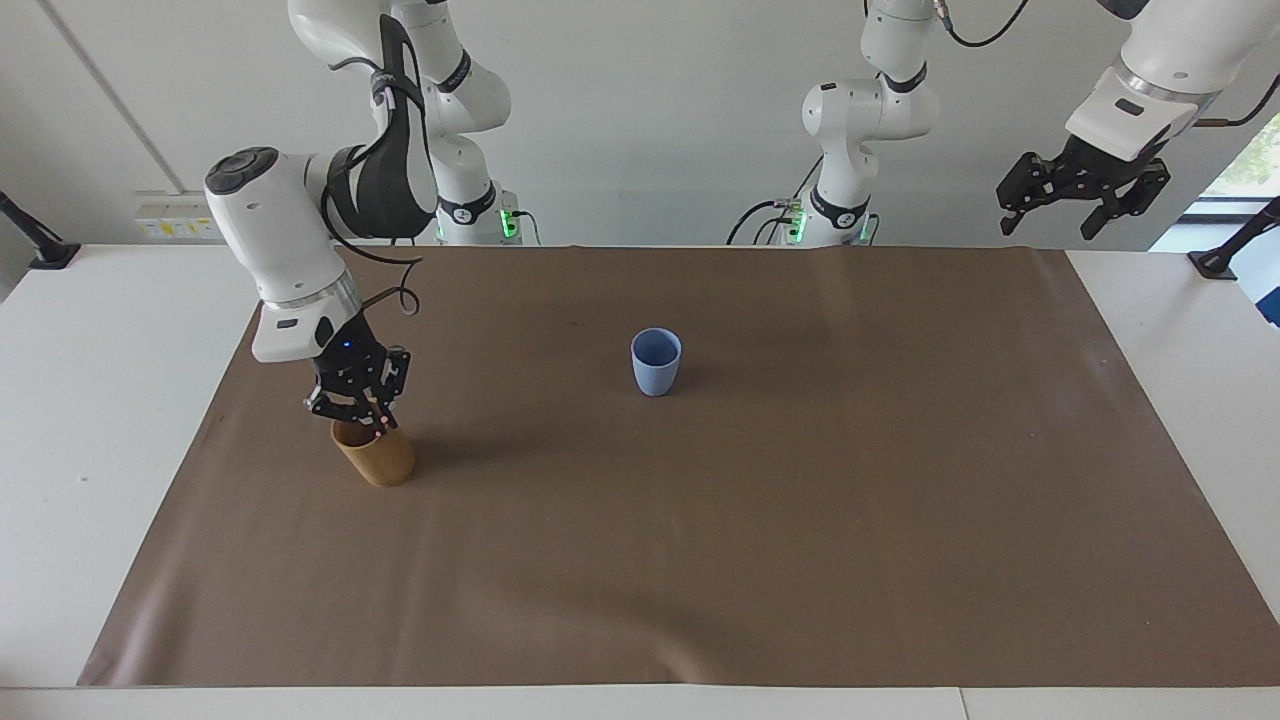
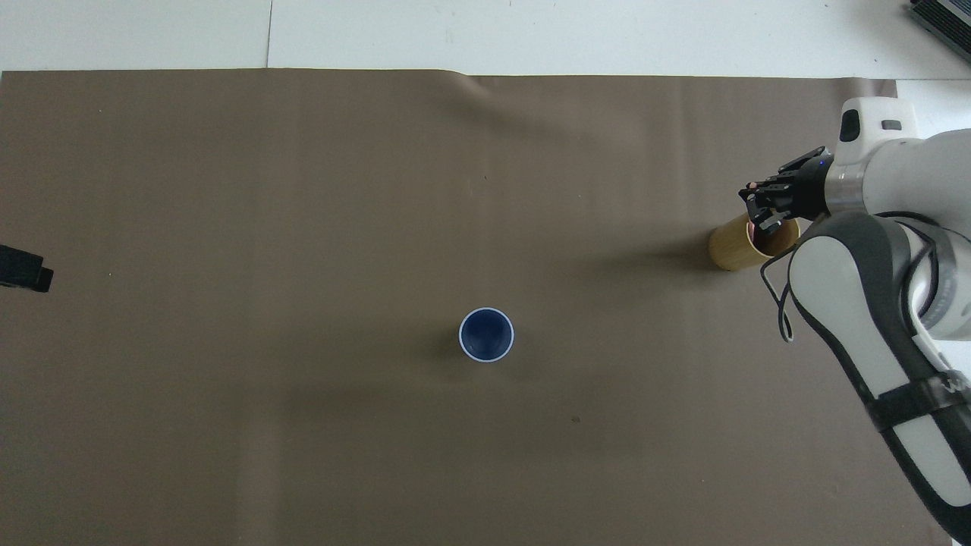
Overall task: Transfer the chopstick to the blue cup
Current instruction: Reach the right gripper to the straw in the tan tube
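The blue cup (image 1: pixel 655 363) (image 2: pixel 486 334) stands upright mid-mat with nothing showing inside it. A tan-brown cup (image 1: pixel 378 462) (image 2: pixel 730 250) stands toward the right arm's end. My right gripper (image 1: pixel 362 415) (image 2: pixel 758 214) hangs at this cup's mouth, its fingertips shut on the chopstick (image 1: pixel 379 431) (image 2: pixel 751 224). Only small pink bits of the chopstick show above and below the fingers; the rest is hidden by the gripper and the cup. My left gripper (image 1: pixel 1082 205) (image 2: pixel 26 271) waits open, raised high over the left arm's end of the table, holding nothing.
A brown mat (image 1: pixel 800 500) covers most of the white table (image 1: pixel 100 400). Both cups stand on it, well apart. Only the two cups show on the mat.
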